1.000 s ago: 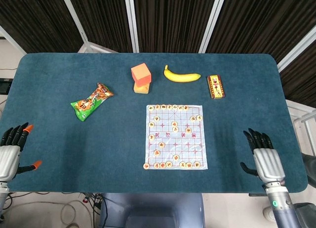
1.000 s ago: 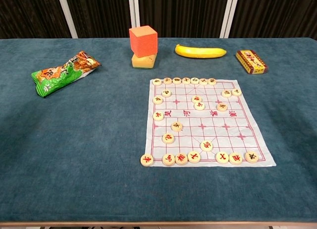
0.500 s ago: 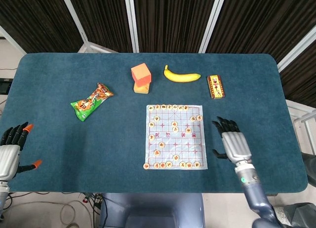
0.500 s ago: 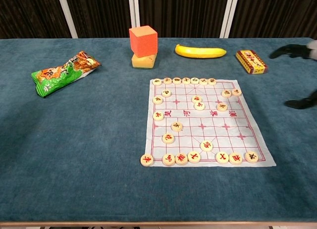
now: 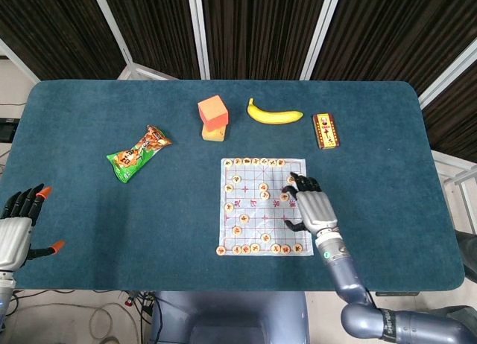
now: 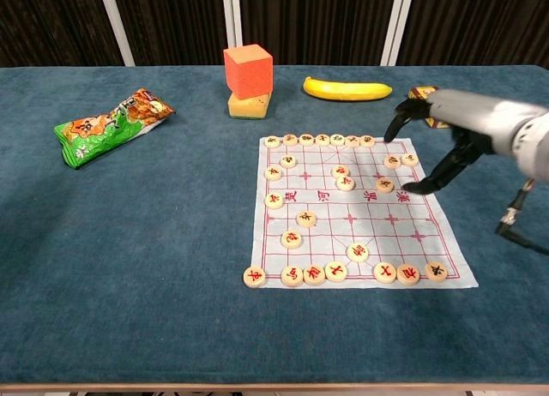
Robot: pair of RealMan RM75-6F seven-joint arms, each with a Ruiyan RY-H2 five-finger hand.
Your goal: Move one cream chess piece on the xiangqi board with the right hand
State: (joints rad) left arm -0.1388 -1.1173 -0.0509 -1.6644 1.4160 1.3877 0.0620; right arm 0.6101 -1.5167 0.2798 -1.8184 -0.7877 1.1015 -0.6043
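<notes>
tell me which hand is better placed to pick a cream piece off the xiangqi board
Right. The right hand hovers open over the xiangqi board, while the left hand sits at the table's far left edge.

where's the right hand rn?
In the head view the right hand hangs over the right side of the xiangqi board, fingers apart and holding nothing; the chest view shows it above the pieces near the board's far right corner.

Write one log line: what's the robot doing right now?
right hand: open, above xiangqi board right side | cream pieces: none held | left hand: open, idle
</notes>
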